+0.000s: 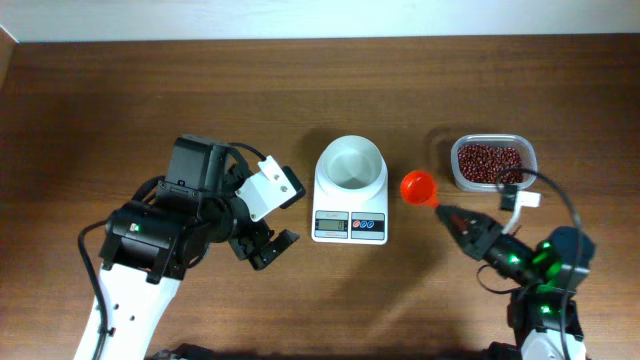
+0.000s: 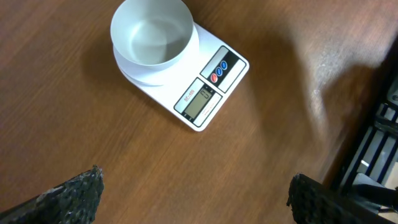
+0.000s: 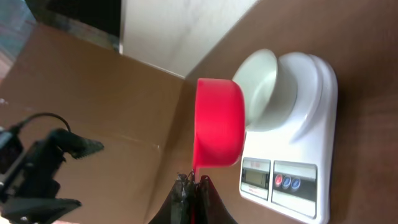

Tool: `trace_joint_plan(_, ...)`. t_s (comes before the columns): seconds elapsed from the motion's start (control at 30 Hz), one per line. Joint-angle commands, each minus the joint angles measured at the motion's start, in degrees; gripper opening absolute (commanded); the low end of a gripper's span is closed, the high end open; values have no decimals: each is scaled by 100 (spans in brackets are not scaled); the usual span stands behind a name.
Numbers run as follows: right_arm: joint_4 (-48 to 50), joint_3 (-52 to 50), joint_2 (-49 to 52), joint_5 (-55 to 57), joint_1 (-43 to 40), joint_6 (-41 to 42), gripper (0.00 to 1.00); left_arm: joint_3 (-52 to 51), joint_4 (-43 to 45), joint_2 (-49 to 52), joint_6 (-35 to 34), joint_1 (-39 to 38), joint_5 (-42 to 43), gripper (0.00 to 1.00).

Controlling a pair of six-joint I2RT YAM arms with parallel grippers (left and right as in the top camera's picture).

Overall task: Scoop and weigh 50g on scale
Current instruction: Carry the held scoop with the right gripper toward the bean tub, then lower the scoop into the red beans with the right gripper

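One scale [image 1: 350, 214] sits at the middle of the table [image 1: 150, 100], its display and buttons on the 6 o'clock edge and its white bowl [image 1: 350, 163] toward 12 o'clock. The left wrist view shows the bowl empty, and the display's figures are too small to read. Just beside the scale, at 3 o'clock from the bowl, hangs a red scoop [image 1: 418, 186], apart from the bowl and between it and the tub of beans [image 1: 492, 163]. From above the scoop's cup shows only red inside, so it looks unloaded. Its long axis runs from the cup at 10 o'clock down to the handle at 4 o'clock, where the right gripper [image 1: 447, 211] is clamped tight on it. From the cup the tub lies at about 2 o'clock and the bowl at 9 o'clock, and the right arm is plainly the nearer to the tub. I judge the coming move to be a short swing toward 2 o'clock into the beans, then back across to the bowl. The left gripper [image 1: 272, 246] waits near the scale at 8 o'clock, jaws spread wide and holding nothing.
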Motion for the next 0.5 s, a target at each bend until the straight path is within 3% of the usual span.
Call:
trace_joint_plan(0.0, 35, 411, -17, -498, -424, -310, 4, 96, 13, 0, 87, 28, 24, 99)
trace_joint_plan(0.33, -704, 518, -11, 11, -511, -1353, 4, 96, 11, 4, 87, 28, 214, 99)
trace_joint_plan(0.47, -710, 761, -9, 133, -514, -1370, 4, 96, 11, 4, 87, 28, 214, 99)
